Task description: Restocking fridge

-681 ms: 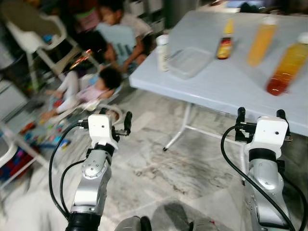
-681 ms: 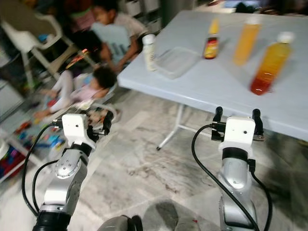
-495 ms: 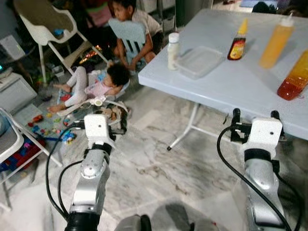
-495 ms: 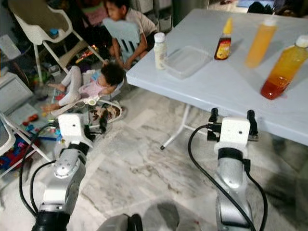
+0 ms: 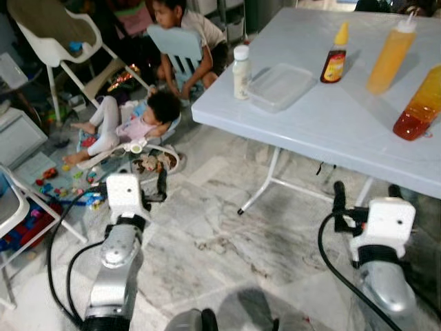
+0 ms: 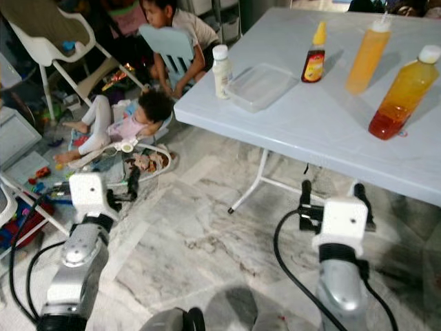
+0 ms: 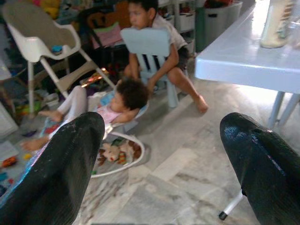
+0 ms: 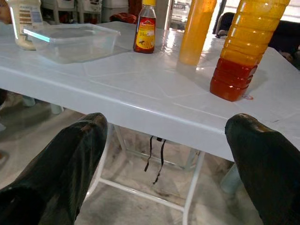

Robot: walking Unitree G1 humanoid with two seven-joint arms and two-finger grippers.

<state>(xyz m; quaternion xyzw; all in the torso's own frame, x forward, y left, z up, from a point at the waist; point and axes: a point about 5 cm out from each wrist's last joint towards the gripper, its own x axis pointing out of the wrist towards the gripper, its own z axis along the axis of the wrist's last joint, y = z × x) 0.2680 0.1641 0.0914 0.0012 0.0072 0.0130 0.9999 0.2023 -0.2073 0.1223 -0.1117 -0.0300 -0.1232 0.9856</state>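
Nothing restocked yet, by the look of it — no fridge in sight, and the goods all standing on the white bench [image 6: 324,131]: a small white bottle [image 6: 220,61] at the near-left corner, a clear lidded container [image 6: 260,85] just beside it, a brown sauce bottle with a yellow cap [image 6: 314,52] further back, a tall orange squeeze bottle [image 6: 366,54] beside that, and a big amber-and-red bottle [image 6: 400,92] toward the right edge. Left gripper [image 5: 143,190] at about bench height over the marble floor [image 6: 200,241], well short of the bench, fingers [image 7: 61,173] spread wide and holding nothing. Right gripper [image 6: 332,198] just in front of the bench edge, fingers [image 8: 65,164] likewise wide apart and bare, aimed toward the amber-and-red bottle in the right wrist view. So the whole job probably ahead: picking each item, finding the fridge, loading it. Obstacles worth minding — a small child lying in a bouncer [image 5: 141,127] on the floor to the left, another person on a pale blue chair [image 5: 185,52] behind, a white high chair [image 5: 58,45], scattered toys [image 5: 58,183], and the folding bench legs [image 6: 265,183] directly ahead. Little room on the left for turning or stepping; a wide berth around the children likely needed.
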